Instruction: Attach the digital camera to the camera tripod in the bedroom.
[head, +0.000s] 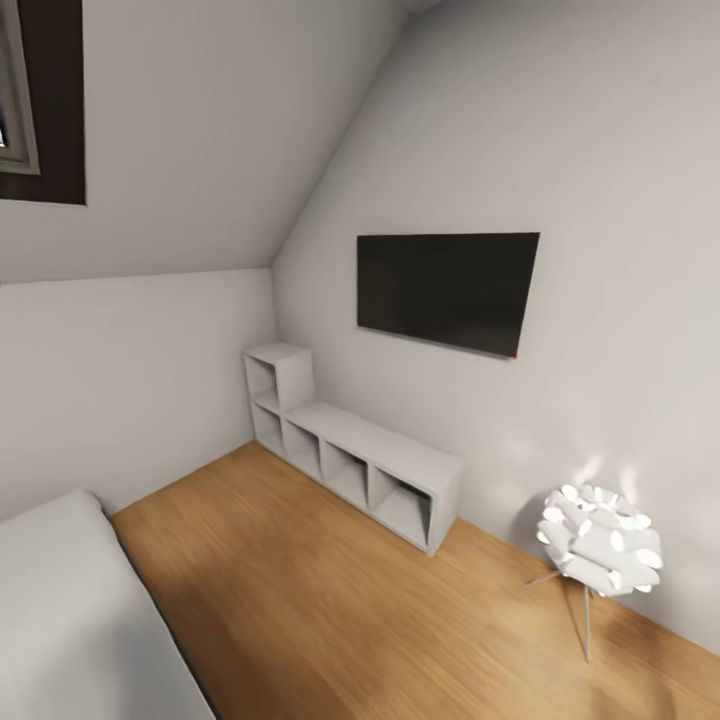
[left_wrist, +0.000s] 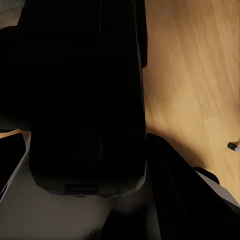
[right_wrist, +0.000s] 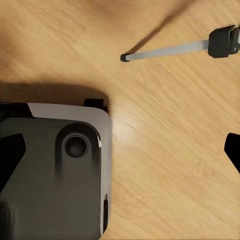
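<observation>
In the left wrist view a black boxy body, seemingly the digital camera (left_wrist: 85, 100), sits close up between my left gripper's (left_wrist: 87, 160) dark fingers (left_wrist: 11, 160), which look shut on it; its details are too dark to read. One silver leg of the camera tripod (right_wrist: 170, 49), with a black joint and a black foot, lies across the wood floor in the right wrist view. My right gripper (right_wrist: 122, 157) is open, a dark fingertip (right_wrist: 233, 150) at each side edge of the frame, nothing between its fingers. The tripod's head is out of view.
The head view looks into a bedroom corner: white cube shelves (head: 345, 455) along the wall, a black screen (head: 445, 290) above them, a white lamp (head: 598, 540) on thin legs at right, and a bed (head: 60, 600) at lower left. My grey base (right_wrist: 55, 175) is below the right gripper.
</observation>
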